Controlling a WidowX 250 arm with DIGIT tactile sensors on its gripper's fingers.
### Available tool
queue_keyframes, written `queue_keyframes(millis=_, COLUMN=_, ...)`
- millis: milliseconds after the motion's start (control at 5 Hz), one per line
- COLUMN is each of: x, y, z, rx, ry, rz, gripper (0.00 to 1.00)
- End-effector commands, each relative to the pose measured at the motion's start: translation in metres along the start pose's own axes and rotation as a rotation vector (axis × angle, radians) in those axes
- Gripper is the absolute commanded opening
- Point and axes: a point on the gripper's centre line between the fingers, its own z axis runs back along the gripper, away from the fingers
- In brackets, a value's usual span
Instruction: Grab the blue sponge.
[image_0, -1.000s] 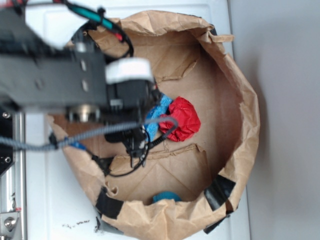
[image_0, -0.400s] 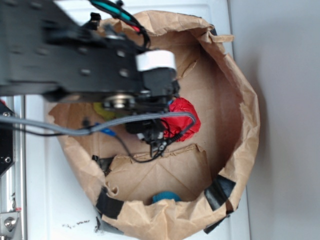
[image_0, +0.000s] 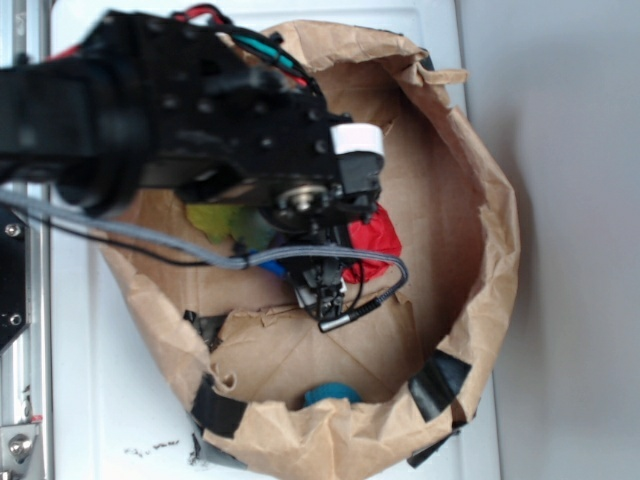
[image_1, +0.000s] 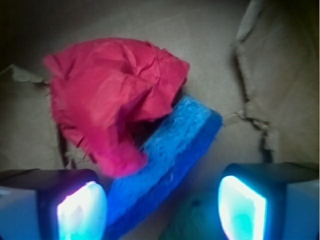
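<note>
The hand (image_1: 160, 210) hangs wide open, holding nothing, over the sponge (image_1: 172, 155), half under the red wad (image_1: 112, 115); descent and grasp remain.

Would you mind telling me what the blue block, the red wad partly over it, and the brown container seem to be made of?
The blue sponge looks like matte foam: flat faces with a porous, pitted texture. The red wad seems to be crumpled paper or thin fabric, given its sharp wrinkles and a frayed edge; which one is unclear. The brown container looks like kraft paper or thin cardboard, creased, torn and patched with black tape.
</note>
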Motion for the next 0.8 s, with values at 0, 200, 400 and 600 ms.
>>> queue_keyframes(millis=0, x=0.005, y=0.01, z=-0.024, rx=0.049, ry=-0.057, rz=-0.026, gripper=1.0)
queue_keyframes(millis=200, x=0.006, y=0.007, z=-0.013, rx=0.047, ry=-0.089, rz=0.019, gripper=0.0)
queue_keyframes(millis=400, x=0.007, y=0.007, z=-0.012, rx=0.04, ry=-0.109, rz=0.028, gripper=0.0)
queue_keyframes(millis=600, x=0.003, y=0.006, z=0.004, rx=0.012, ry=-0.106, rz=0.016, gripper=0.0)
